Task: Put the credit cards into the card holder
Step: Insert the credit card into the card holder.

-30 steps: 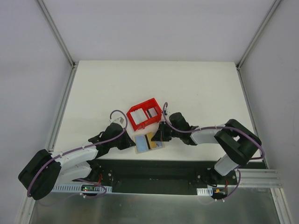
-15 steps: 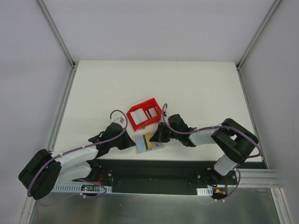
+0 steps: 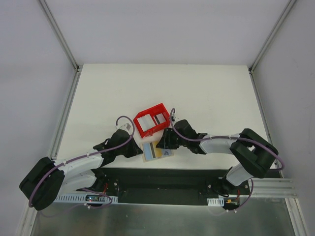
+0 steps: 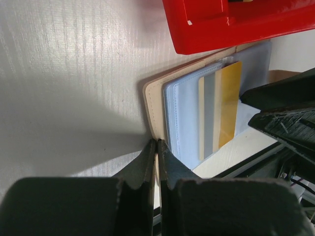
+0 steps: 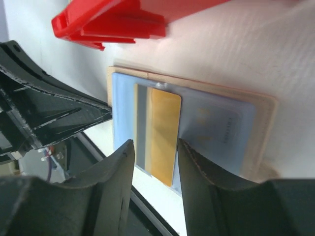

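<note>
The tan card holder (image 3: 158, 152) lies open near the table's front edge, its pale blue lining (image 4: 184, 115) facing up. My left gripper (image 4: 157, 143) is shut on the holder's tan edge (image 4: 153, 105). A gold card with a grey stripe (image 5: 165, 132) sits in the lining. My right gripper (image 5: 155, 145) stands open astride that card, its fingers (image 5: 123, 162) apart from it. A pale blue card (image 5: 219, 125) lies in the other half. More whitish cards (image 3: 145, 121) rest in the red bin.
The red two-compartment bin (image 3: 152, 119) stands just behind the holder, almost touching it (image 4: 226, 24). The black base rail (image 3: 157, 179) runs right below the table's front edge. Both arms crowd this small area, gripper tips close to each other (image 5: 106, 114).
My right gripper has gone from shut to open, letting go of the gold card, which now rests in the holder. The left gripper has stayed shut on the holder's edge.
</note>
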